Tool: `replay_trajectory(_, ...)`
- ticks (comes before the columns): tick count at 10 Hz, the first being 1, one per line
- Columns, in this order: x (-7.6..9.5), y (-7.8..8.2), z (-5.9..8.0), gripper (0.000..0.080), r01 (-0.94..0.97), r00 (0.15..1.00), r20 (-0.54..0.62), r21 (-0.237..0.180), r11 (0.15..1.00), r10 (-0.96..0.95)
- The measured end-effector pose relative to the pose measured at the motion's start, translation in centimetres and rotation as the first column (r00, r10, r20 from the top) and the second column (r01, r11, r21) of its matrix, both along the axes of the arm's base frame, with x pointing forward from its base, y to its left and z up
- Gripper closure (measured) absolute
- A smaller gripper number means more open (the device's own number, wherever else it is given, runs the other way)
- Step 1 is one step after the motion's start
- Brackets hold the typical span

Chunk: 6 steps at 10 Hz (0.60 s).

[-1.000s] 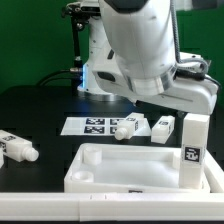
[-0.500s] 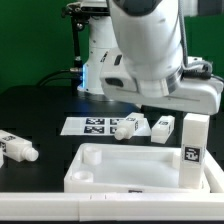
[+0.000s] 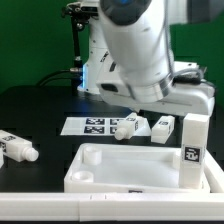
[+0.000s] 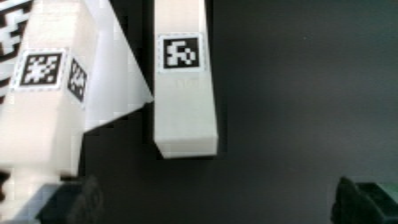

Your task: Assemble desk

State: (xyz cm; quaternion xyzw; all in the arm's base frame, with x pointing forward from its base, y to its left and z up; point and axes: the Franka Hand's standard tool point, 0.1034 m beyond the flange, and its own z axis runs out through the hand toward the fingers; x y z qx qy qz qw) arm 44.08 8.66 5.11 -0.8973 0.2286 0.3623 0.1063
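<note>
The white desk panel [image 3: 105,153] lies at the front of the black table. One white tagged leg [image 3: 194,150] stands upright in its corner on the exterior view's right. Loose legs lie at the exterior view's left [image 3: 18,148] and by the marker board [image 3: 125,127] [image 3: 163,127]. In the exterior view the arm's body hides the gripper. In the wrist view my gripper [image 4: 217,205] is open and empty, its dark fingertips [image 4: 370,200] wide apart over bare black table. A tagged white leg [image 4: 187,90] lies just beyond them, and another white tagged part [image 4: 50,110] is beside it.
The marker board [image 3: 88,126] lies flat behind the panel. The white robot base with blue light [image 3: 95,70] stands at the back. A white strip [image 3: 60,208] runs along the table's front edge.
The arm's bulk is in much the same place but has turned a little. The parts on the table have not moved.
</note>
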Motion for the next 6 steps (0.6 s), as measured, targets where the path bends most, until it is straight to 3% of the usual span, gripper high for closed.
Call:
replay_trajectory(1, -0.99, 0.23, -1.38, 0.0151, 0.006, 1.000, -0.020, 0.025, 1.000, -0.006)
replay_trajectory(2, -1.71, 0.64, -2.29, 0.0151, 0.000, 0.999, -0.033, 0.024, 1.000, 0.001)
replay_trajectory(6, -1.09, 0.46, -1.55, 0.0151, -0.026, 0.999, -0.047, 0.040, 0.999, 0.028)
